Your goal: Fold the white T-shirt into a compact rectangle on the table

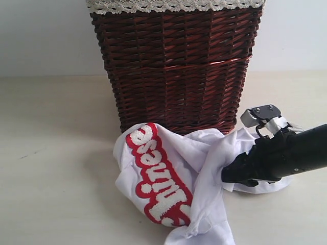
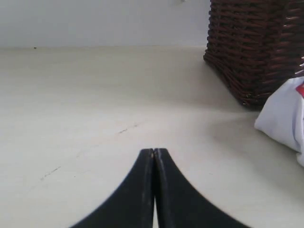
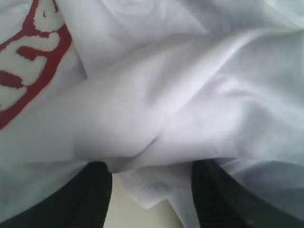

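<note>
White T-shirt (image 1: 204, 168) lies crumpled, lettering (image 1: 159, 179) running diagonally from basket (image 1: 179, 66); right pincer (image 3: 151, 183) wide, left pincer (image 2: 154, 153) closed.

Left gripper (image 2: 154, 153): both black fingers (image 2: 137, 190) are pressed together along their inner faces, with the tips meeting (no gap shows between them) and nothing clamped.

Right arm (image 1: 294, 150): the black forearm enters from the right edge of the exterior view. It runs low and nearly level, sloping slightly down toward its tip.

Right gripper (image 3: 151, 171): the jaws are parted. The two ribbed black fingers (image 3: 92, 190) stand well apart, one at each side of the wrist view.
</note>
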Controlling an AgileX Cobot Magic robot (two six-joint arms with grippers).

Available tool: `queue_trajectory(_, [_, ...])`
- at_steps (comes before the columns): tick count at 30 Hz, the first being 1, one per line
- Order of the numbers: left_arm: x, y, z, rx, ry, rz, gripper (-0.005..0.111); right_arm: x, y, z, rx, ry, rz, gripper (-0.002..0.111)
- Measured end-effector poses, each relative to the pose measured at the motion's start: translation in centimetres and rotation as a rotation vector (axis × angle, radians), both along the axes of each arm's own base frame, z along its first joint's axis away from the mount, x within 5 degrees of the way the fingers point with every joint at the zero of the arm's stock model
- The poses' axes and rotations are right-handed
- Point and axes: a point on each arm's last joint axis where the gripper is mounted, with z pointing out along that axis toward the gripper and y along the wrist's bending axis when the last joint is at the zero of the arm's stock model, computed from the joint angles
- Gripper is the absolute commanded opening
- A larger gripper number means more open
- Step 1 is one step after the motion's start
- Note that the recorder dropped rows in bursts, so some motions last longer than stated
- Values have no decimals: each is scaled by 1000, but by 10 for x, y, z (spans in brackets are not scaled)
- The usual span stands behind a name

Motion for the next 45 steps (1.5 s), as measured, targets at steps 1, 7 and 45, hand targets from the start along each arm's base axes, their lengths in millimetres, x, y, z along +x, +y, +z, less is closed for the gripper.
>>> queue_trajectory(1, [0, 0, 0, 0, 0, 0, 0, 0, 0, 0, 4, 0, -7, 51])
queue_trajectory(7, [0, 0, 0, 0, 0, 0, 0, 1, 0, 0, 33, 55, -80, 49])
queue_trajectory(45, [0, 0, 0, 0, 0, 0, 0, 6, -1, -11, 117, 207, -336, 0])
